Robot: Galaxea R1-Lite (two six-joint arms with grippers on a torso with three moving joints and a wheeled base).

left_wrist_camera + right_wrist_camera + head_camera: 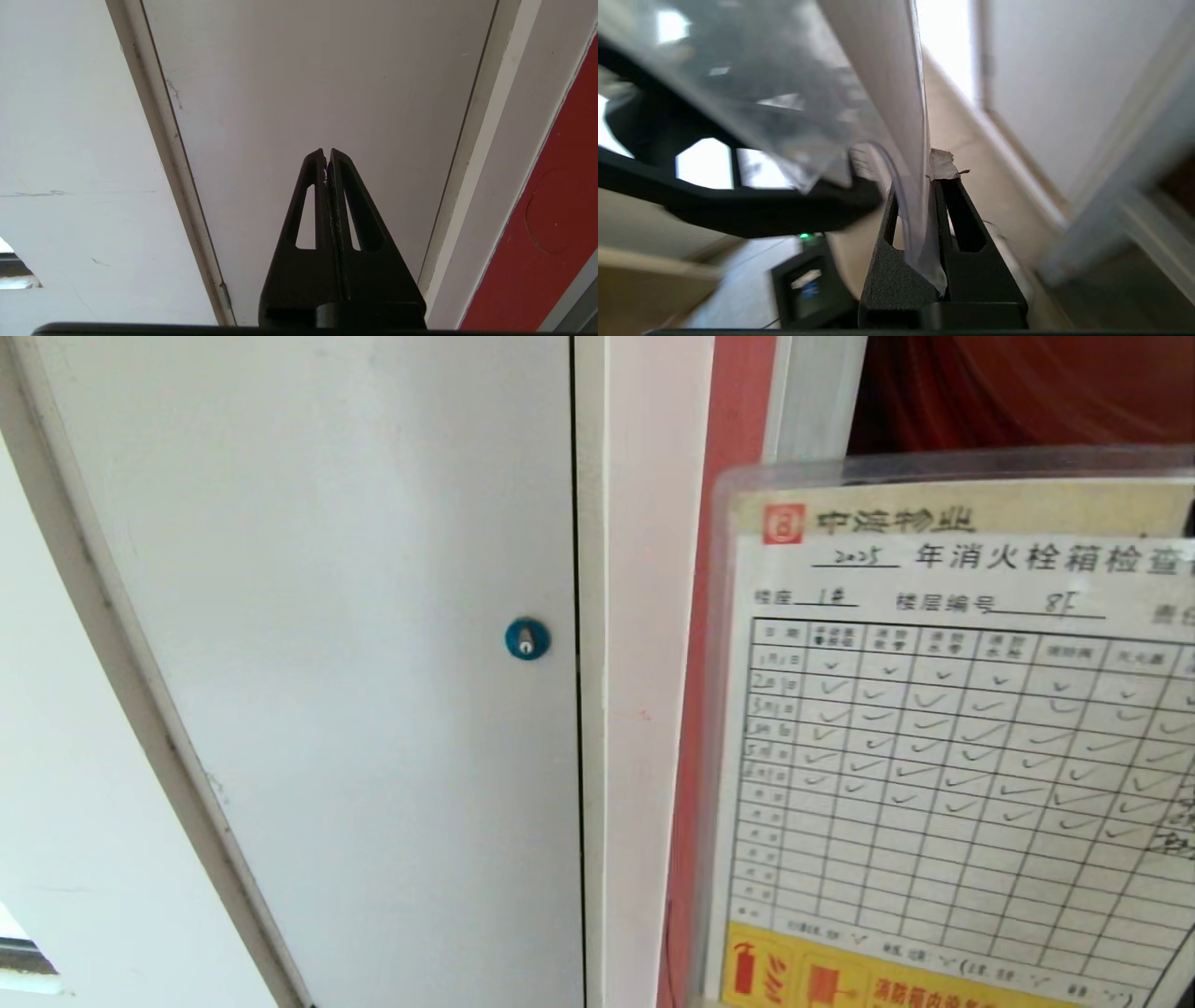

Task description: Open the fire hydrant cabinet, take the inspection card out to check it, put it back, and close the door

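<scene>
A plain white door (355, 663) fills the left and middle of the head view, and serves as the landmark; near its right edge, about halfway up, sits a small round blue lock (527, 638) with a silver keyhole; just beyond that edge stands a white door frame (644, 691), touching the door along a thin dark gap. Left of the door runs a scuffed white trim strip (140, 709), and past it a white wall (56, 821); in the left wrist view the same door (317, 79) lies between the trim strip (173, 154) and the frame (495, 154).
</scene>
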